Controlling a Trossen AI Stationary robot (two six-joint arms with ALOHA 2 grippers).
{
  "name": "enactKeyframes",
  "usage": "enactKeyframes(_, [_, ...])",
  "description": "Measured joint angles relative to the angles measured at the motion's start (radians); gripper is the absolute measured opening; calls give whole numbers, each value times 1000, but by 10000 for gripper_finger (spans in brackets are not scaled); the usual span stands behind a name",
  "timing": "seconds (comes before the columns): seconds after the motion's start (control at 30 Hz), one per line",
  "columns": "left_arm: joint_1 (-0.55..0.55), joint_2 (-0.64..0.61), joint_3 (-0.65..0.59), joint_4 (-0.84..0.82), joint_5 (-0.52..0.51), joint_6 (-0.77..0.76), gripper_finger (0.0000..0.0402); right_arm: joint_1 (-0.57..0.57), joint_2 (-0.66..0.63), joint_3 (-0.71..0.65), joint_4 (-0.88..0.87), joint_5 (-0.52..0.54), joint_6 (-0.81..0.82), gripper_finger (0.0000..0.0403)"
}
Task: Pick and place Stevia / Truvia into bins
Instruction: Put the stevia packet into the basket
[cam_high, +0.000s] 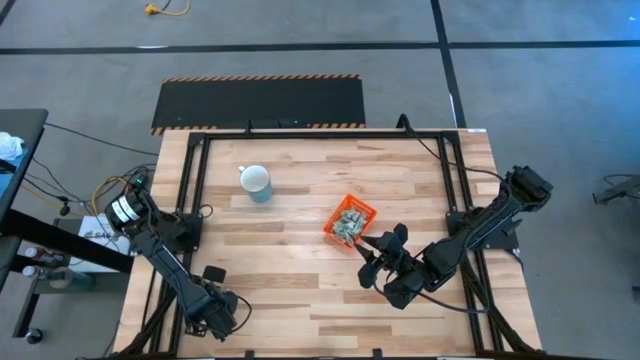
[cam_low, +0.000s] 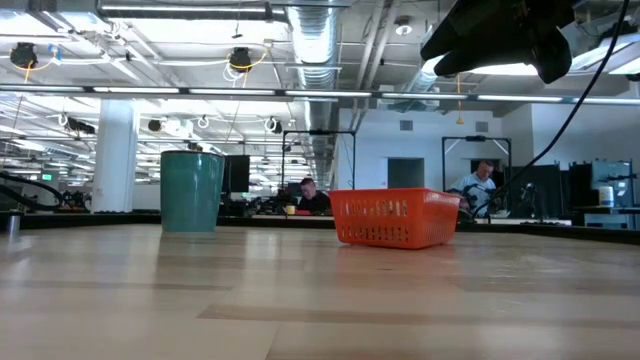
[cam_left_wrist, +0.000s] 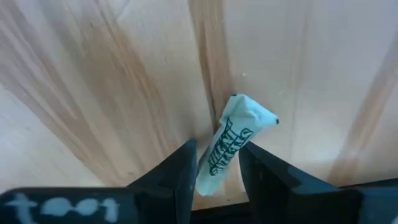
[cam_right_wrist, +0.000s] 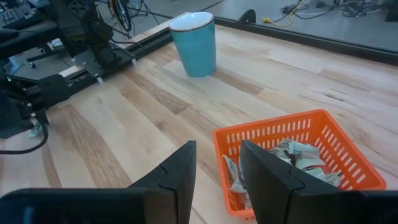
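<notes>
**Left fingers closing around one sachet while the orange bin sits part-filled**

The left gripper (cam_left_wrist: 214, 168) is sitting low at the near left corner of the wooden worktop (cam_high: 300, 300), and its two dark fingers (cam_left_wrist: 180, 174) are closing on a single pale green and white Stevia sachet (cam_left_wrist: 233, 140) between them. The sachet is sticking out past the fingertips, tilted, with dark green lettering running along its length; its far end is crumpled and lying on the wood grain.

The right gripper (cam_high: 385, 253) is hovering near the middle right of the worktop, just beside the near corner of the orange bin (cam_high: 351, 222). In the right wrist view its fingers (cam_right_wrist: 177, 177) are standing a narrow gap apart with nothing between them, pointing toward the bin (cam_right_wrist: 292, 155). In the low view, the right arm is showing only as a dark shape at the upper right.

The bin is resting flat on the worktop, a little right of centre, turned at an angle to the worktop edges. Inside it a loose heap of sachets (cam_right_wrist: 292, 155) is lying, crumpled and overlapping, below the rim. In the low view the bin (cam_low: 395, 217) is showing its slotted orange wall, and the contents are hidden.

A pale blue mug (cam_high: 256, 182) is standing upright, well apart from the bin, toward the far left of the worktop.
</notes>
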Motion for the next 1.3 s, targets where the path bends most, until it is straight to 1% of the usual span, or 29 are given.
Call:
enactKeyframes(0.13, [0, -1, -2, 0, 1, -5, 89, 0, 0, 0, 0, 0, 0, 118])
enactKeyframes(0.27, [0, -1, -3, -1, -5, -7, 41, 0, 0, 0, 0, 0, 0, 118])
enactKeyframes(0.37, [1, -3, -2, -4, -30, -17, 9, 0, 0, 0, -1, 0, 0, 118])
enactKeyframes(0.53, [29, -31, 46, -28, -108, 1, 5, 0, 0, 0, 0, 0, 0, 118])
enactKeyframes(0.63, [73, -72, 89, -40, -214, 85, 2, 0, 0, 0, -1, 1, 0, 118])
enactKeyframes(0.73, [138, -130, 137, -29, -373, 223, 2, 0, 0, 0, -1, 1, 0, 118])
enactKeyframes(0.8, [192, -167, 164, -12, -505, 347, 1, 0, 0, 0, 0, 1, 0, 118])
enactKeyframes(0.87, [253, -206, 172, 49, -636, 500, 1, 0, 0, 0, -1, 1, 0, 118])
enactKeyframes(0.9, [289, -222, 173, 103, -682, 590, 1, 0, 0, 0, 0, 1, 0, 118])
enactKeyframes(0.93, [328, -234, 173, 164, -702, 680, 1, 0, 0, 0, 0, 1, 0, 118])
enactKeyframes(0.97, [373, -241, 173, 237, -701, 762, 1, 0, 0, 0, 0, 0, -1, 118])
enactKeyframes(1.0, [420, -244, 173, 304, -674, 832, 1, 0, 0, 0, -1, 1, -1, 118])
enactKeyframes(1.03, [475, -245, 173, 382, -616, 895, 1, 0, 0, 0, -1, 1, -1, 118])
enactKeyframes(1.1, [584, -245, 169, 530, -441, 998, 0, 0, 0, 0, -1, 0, -2, 118])
enactKeyframes(1.17, [689, -245, 146, 665, -272, 1066, 0, 0, 0, 0, -1, 1, -2, 118])
enactKeyframes(1.23, [790, -245, 114, 762, -152, 1093, 0, 0, 0, 0, -1, 0, -2, 118])
enactKeyframes(1.3, [886, -245, 90, 826, -63, 1099, 0, 0, 0, 0, -1, -1, -2, 118])
